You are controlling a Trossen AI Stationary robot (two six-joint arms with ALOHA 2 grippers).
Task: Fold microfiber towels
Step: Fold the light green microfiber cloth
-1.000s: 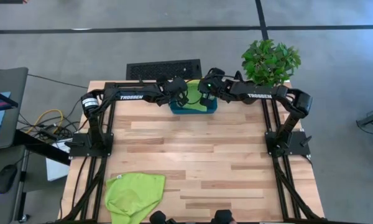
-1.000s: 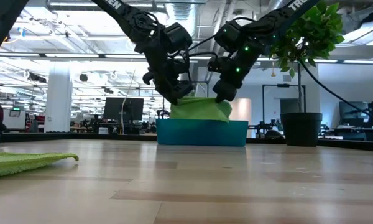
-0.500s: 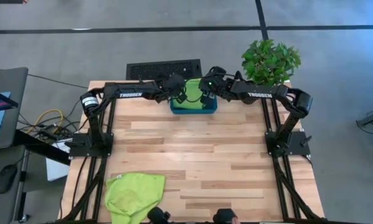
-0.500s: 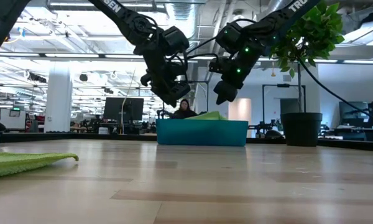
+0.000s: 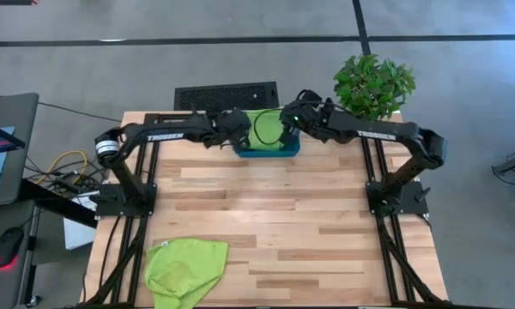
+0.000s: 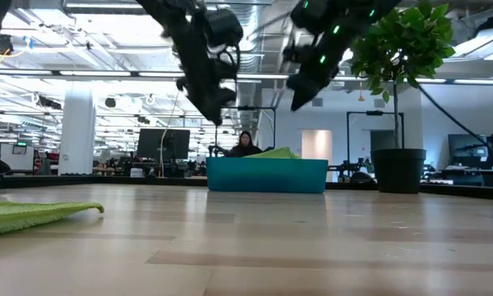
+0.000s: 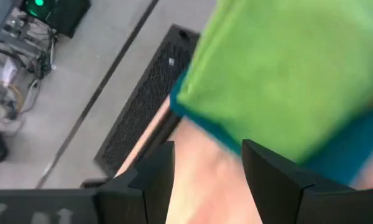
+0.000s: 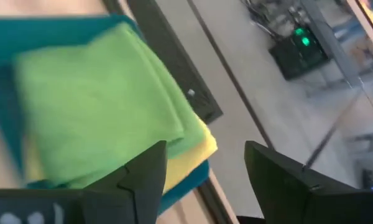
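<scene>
A folded lime green towel [image 5: 265,129] lies on top in the teal bin [image 5: 266,151] at the table's far edge; in the right wrist view it [image 8: 93,106] rests on a yellow towel [image 8: 189,157]. Another lime green towel [image 5: 185,269] lies crumpled and unfolded at the near left corner. My left gripper [image 7: 208,180] hangs open above the bin's left end. My right gripper [image 8: 205,180] hangs open above its right end. In the low view both, my left gripper [image 6: 207,105] and my right gripper [image 6: 300,92], are well clear of the bin [image 6: 267,175].
A potted plant [image 5: 373,84] stands at the far right corner, close to my right arm. A black grille [image 5: 226,94] lies on the floor beyond the bin. The wooden table [image 5: 275,215] is bare between the bin and the near towel. A person [image 6: 245,145] sits far behind.
Both grippers have opened and let go of the folded green towel, which has dropped from above the bin's rim down into the bin. Both grippers have then risen higher above the bin.
</scene>
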